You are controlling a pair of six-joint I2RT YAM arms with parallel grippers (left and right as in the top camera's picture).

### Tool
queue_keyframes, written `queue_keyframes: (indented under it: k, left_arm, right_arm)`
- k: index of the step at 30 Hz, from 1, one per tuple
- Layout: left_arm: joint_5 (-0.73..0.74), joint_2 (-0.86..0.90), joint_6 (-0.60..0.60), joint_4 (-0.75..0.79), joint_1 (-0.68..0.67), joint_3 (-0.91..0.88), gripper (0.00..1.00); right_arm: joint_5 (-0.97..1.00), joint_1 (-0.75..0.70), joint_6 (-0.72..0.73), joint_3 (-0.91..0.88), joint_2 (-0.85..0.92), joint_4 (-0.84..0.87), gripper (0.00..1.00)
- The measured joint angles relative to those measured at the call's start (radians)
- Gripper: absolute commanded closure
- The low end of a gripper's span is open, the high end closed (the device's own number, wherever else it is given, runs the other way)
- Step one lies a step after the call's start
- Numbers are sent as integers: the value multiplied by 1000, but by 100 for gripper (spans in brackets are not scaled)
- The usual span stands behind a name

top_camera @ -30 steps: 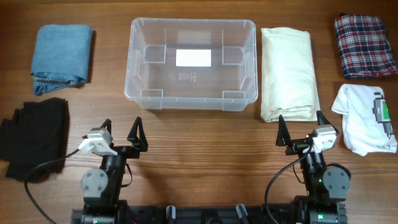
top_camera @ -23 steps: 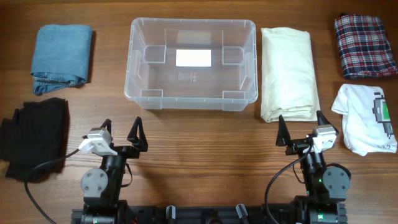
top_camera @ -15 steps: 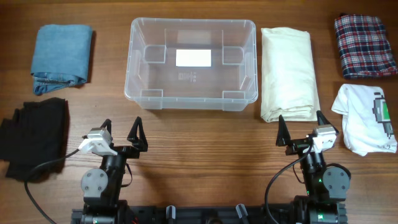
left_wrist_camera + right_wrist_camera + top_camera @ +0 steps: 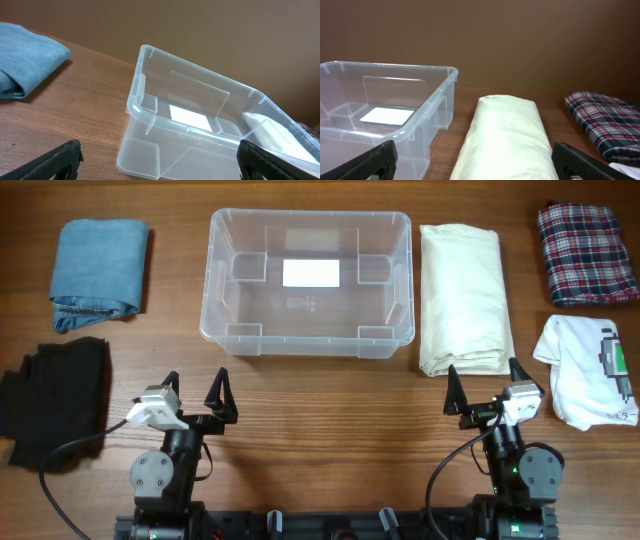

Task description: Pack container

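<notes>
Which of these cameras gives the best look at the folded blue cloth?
The overhead view: the whole blue cloth shows, lying left of the container. The left wrist view catches only part of it, cut off at the frame's edge. The right wrist view misses it.

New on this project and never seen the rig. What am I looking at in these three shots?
A two-armed robot works at a wooden table. The overhead picture looks straight down; the other two come from wrist cameras. The left hand and right hand are open, holding nothing. An empty clear container stands mid-table. Left of it: blue folded cloth, black garment. Right: cream cloth, plaid cloth, white printed shirt.
</notes>
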Motion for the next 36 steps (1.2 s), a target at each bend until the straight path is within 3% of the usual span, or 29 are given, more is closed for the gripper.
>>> queue_keyframes:
  k: [10,13,16,19,23,27,30,36]
  left_arm:
    - [0,0,0,0,0,0,0]
    - [0,0,0,0,0,0,0]
    - [0,0,0,0,0,0,0]
    - [0,1,0,-1,0,0,0]
    - [0,0,0,-1,0,0,0]
    - [0,0,0,-2,0,0,0]
    - [-1,0,0,-2,0,0,0]
    - [-3,0,0,-2,0,0,0]
  right_arm:
    - [-49,0,-50,10,0,19,0]
    - [-49,0,-69,128,56,-45,0]
    - [-50,0,-82,361,266,-63,0]
    - [-50,0,-91,662,528,-192,0]
    - [-58,-8,-137,1080,850,-451,0]
    - [-132,-116,-216,1497,1196,-764,0]
    - [-224,-211,-230,1604,1386,-846,0]
    - [-335,-343,-188,1609,1643,-863,0]
